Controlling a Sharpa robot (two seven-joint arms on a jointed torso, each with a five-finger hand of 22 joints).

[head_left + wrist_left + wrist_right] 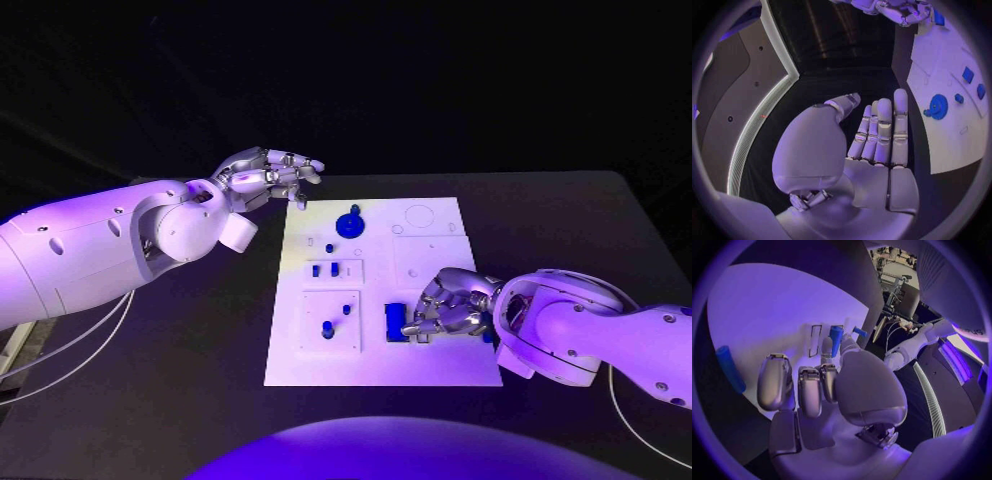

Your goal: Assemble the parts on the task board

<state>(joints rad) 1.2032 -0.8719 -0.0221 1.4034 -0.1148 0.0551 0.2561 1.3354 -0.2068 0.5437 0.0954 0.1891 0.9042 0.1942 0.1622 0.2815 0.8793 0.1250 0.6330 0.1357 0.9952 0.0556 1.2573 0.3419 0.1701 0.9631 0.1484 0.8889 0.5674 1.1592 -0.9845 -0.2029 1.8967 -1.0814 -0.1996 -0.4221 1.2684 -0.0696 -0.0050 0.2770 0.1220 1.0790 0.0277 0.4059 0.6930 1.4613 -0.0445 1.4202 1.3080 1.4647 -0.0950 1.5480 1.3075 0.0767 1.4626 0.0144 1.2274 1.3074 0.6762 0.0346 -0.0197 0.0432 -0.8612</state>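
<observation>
The white task board (433, 255) lies in the middle of the table. My right hand (450, 305) hovers well over its near right part, fingers curled. A blue part (395, 322) lies beyond the fingertips. In the right wrist view the thumb and a finger do not hold this blue part (836, 337). My left hand (274, 175) hovers beyond the board's far left corner. Its fingers (882, 132) are straight and side by side, and the palm holds nothing. A round blue knob (349, 222) sits at the far middle of the board.
Small blue parts stand in the left plates (320, 269) (329, 327). A long blue peg (729, 367) lies near the board's edge beside my right hand. Recessed outlines (423, 215) mark the far right of the board. Black table surrounds the board.
</observation>
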